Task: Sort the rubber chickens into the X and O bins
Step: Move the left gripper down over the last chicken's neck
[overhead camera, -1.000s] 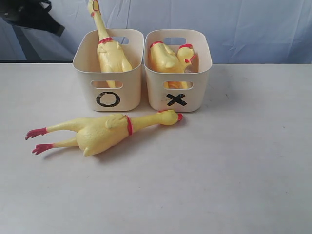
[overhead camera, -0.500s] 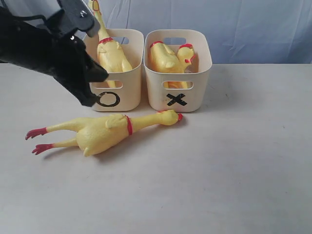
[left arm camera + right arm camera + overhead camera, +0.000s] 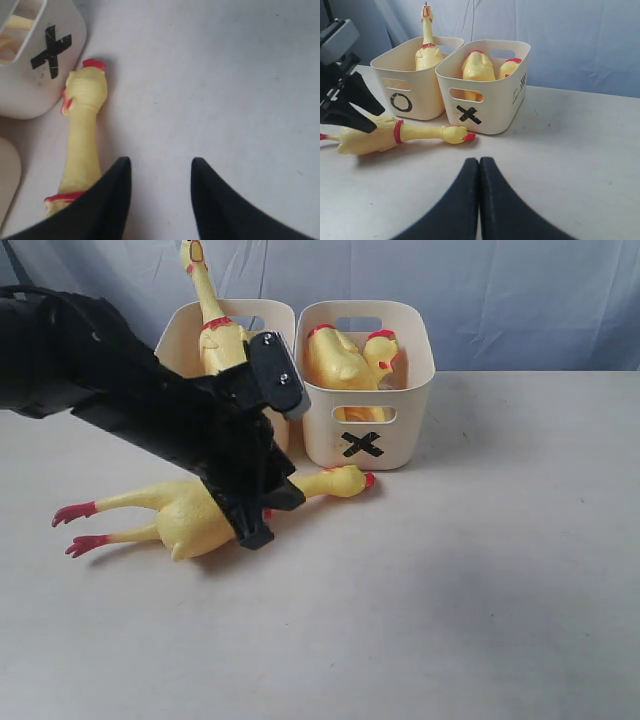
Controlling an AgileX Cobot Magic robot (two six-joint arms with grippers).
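One long-legged rubber chicken [image 3: 185, 518] lies on the table in front of the bins, head [image 3: 346, 480] toward the X bin [image 3: 400, 430]. My left gripper [image 3: 270, 518] hangs open over its neck band. In the left wrist view the gap between the fingers [image 3: 161, 162] is over bare table beside the neck [image 3: 84, 140], and nothing is held. The arm mostly hides the O bin [image 3: 172, 352], where one chicken [image 3: 214, 320] stands upright. Two chickens [image 3: 340, 362] [image 3: 384, 348] sit in the X bin. My right gripper [image 3: 479, 161] is shut and empty, high over the table, facing both bins.
The white table [image 3: 480, 580] stretches right of and in front of the bins. A blue cloth backdrop [image 3: 520, 300] hangs behind. The black left arm [image 3: 110, 390] crosses the left side above the table.
The left arm has swung in from the upper left and come down over the lying chicken's neck, covering the O mark. Chickens and bins have not moved.
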